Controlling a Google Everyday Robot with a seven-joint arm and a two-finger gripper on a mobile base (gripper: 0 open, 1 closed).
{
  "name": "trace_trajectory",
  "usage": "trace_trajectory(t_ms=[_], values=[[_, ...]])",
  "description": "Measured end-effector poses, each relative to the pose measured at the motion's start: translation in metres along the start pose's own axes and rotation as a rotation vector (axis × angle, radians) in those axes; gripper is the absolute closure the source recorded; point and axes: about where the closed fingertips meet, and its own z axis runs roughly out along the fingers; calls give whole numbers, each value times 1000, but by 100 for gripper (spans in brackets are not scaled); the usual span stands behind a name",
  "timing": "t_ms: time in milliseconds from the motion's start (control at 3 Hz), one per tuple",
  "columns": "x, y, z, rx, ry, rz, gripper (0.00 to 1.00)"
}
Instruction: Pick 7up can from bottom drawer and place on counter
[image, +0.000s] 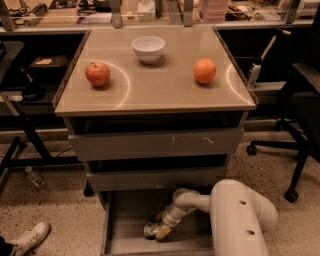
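The work stood at the pick stage. The robot's arm (235, 217) reached down from the near right into the open bottom drawer (125, 222), and the end effector (161, 230) sat low over the drawer floor, right against the 7up can (150, 230). The can lay on the drawer's bare floor near its middle, just left of the end effector. Whether the end effector was closed on the can or merely beside it could not be told from this view.

As a judgement, the grasp was being made or had just been made, and nothing had yet been lifted. The next move would call for a secure hold on the can. After that would come a straight rise clear of the drawer's low walls and a pull back toward the near side. That pull would have to clear the scratched drawer front (155, 144) overhanging the far part of the drawer.

The counter (160, 92) above was glossy beige and carried an apple (97, 74) at the left, an orange (205, 71) at the right and a white bowl (148, 48) at the far middle. Its near middle looked a fair spot to set the can down.

Around the cabinet lay a speckled floor (55, 210), with a white shoe (29, 238) at the near left, a small bottle (35, 177) lying on it, and a dark chair (305, 100) at the right.
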Motion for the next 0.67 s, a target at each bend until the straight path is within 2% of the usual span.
trace_trajectory(t_ms=[667], values=[[0, 0, 0, 0, 0, 0, 89]])
